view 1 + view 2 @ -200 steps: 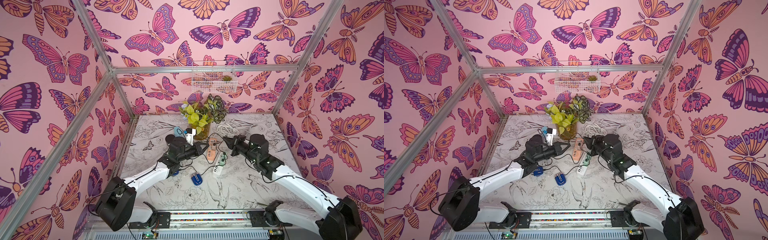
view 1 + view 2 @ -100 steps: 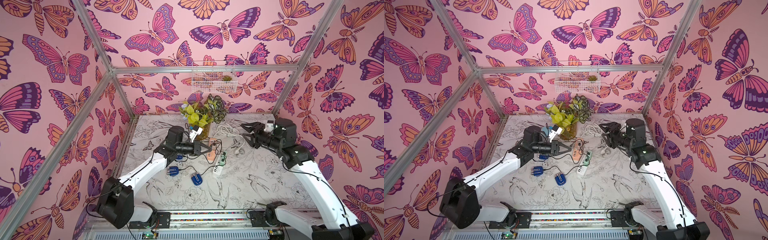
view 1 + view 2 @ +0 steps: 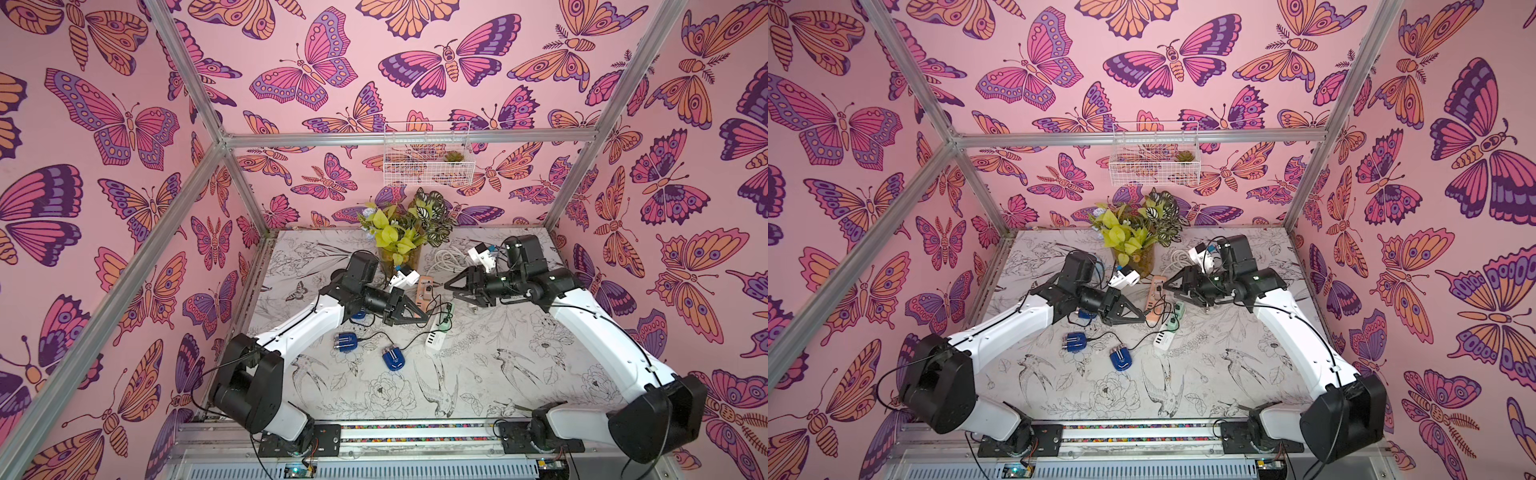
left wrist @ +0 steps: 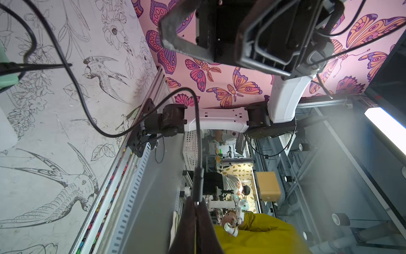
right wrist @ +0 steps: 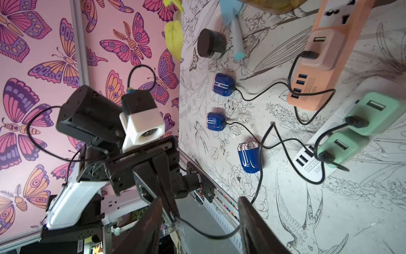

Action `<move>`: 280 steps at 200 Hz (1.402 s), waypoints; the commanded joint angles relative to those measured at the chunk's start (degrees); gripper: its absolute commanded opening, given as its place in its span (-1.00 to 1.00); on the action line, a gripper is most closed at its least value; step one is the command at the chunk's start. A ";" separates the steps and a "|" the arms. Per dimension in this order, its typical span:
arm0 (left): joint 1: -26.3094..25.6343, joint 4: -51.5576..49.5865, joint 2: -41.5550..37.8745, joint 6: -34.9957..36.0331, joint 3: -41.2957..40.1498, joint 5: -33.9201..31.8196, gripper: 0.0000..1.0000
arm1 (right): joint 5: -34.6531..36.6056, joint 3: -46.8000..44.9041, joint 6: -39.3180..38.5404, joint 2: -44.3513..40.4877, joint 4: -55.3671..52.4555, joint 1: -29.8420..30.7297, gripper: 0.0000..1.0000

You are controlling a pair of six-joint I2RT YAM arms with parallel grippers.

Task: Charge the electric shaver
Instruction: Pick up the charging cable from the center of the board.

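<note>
The left hand [image 4: 197,205] is pressed together, pinching a thin black cable [image 4: 198,132], the right hand [image 5: 201,199] is spread, and 3 rounded blue electric shavers [image 5: 249,157] lie on the floral-printed tabletop [image 3: 498,374] near a white USB hub [image 5: 307,158].

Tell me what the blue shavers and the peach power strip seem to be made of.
Blue shavers: likely glossy plastic, given bright highlights on the shell; one shows a ribbed, chrome-looking head band. Peach power strip: probably matte moulded plastic, with even colour and no glare.
</note>
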 commanded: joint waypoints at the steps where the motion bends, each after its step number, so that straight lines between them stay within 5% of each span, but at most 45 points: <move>1: -0.27 -2.79 1.50 2.68 1.71 2.70 -1.00 | -5.01 -1.33 -0.08 -4.56 0.36 0.59 0.14; 52: -1.75 -4.29 2.83 3.05 2.46 5.69 -1.00 | -1.41 -4.42 -5.98 -3.30 3.88 2.00 0.17; 125: -2.55 -4.73 4.03 3.62 3.02 7.04 -1.00 | -15.87 -7.27 -3.04 2.23 16.96 4.61 0.17; 158: -2.46 -5.27 5.21 4.82 4.41 6.11 -1.00 | -15.53 -9.68 -4.12 1.18 14.28 6.48 0.08; 203: -1.66 -25.41 7.02 22.26 12.28 -3.11 -1.00 | -13.89 -11.31 -1.73 0.17 15.84 6.39 -0.11; 280: -0.72 -27.21 8.48 25.37 13.93 -6.45 -1.00 | -14.17 -11.76 2.09 0.98 20.66 5.50 -0.43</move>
